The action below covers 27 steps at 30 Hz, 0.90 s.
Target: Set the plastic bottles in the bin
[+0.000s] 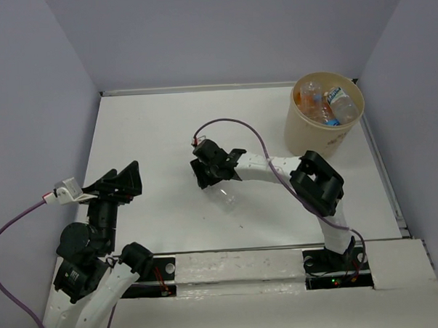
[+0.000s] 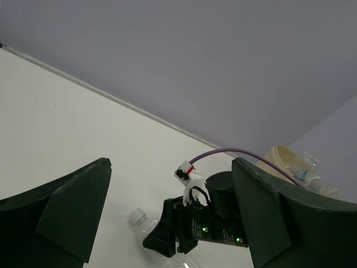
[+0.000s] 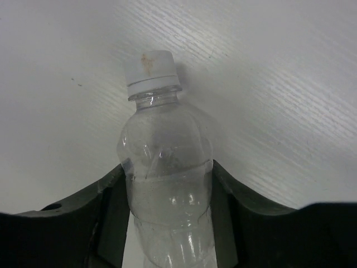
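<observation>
A clear plastic bottle with a white cap lies on the white table, its body between the fingers of my right gripper, which press on both its sides. From above, that bottle shows just below the right gripper at the table's middle. The left wrist view shows its cap beside the right arm. The tan bin stands at the far right corner with several bottles inside. My left gripper hovers at the left, open and empty, its jaws wide apart.
A purple cable loops over the right arm. Grey walls close in the table on the left, back and right. The bin's rim peeks out behind the right finger in the left wrist view.
</observation>
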Available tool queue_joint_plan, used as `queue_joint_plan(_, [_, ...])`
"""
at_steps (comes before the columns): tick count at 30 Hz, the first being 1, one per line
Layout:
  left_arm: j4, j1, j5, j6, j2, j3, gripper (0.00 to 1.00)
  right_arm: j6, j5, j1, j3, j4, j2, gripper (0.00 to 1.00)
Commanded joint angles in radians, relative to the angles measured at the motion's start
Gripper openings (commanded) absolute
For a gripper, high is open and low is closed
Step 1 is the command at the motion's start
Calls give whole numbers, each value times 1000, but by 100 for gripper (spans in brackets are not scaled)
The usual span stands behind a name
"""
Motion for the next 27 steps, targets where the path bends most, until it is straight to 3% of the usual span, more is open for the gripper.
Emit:
queue_joint_plan(1, [47, 9, 6, 18, -12, -1, 99, -23, 73, 0, 65, 7, -38, 43])
queue_joint_plan(5, [48, 9, 9, 18, -10, -1, 99, -81, 179, -15, 83, -1, -181, 41])
queue_joint_plan(9, [50, 9, 12, 18, -13, -1, 99, -182, 273, -93, 79, 66, -443, 41])
queue_joint_plan(15, [50, 9, 17, 18, -12, -2, 99, -228, 310, -386, 34, 315, -687, 41])
queue_joint_plan(20, [53, 10, 15, 18, -10, -2, 99, -270, 397, -553, 71, 521, -713, 39])
queue_joint_plan(27, [53, 10, 20, 19, -3, -1, 99, -348, 473, -716, 186, 671, -572, 38])
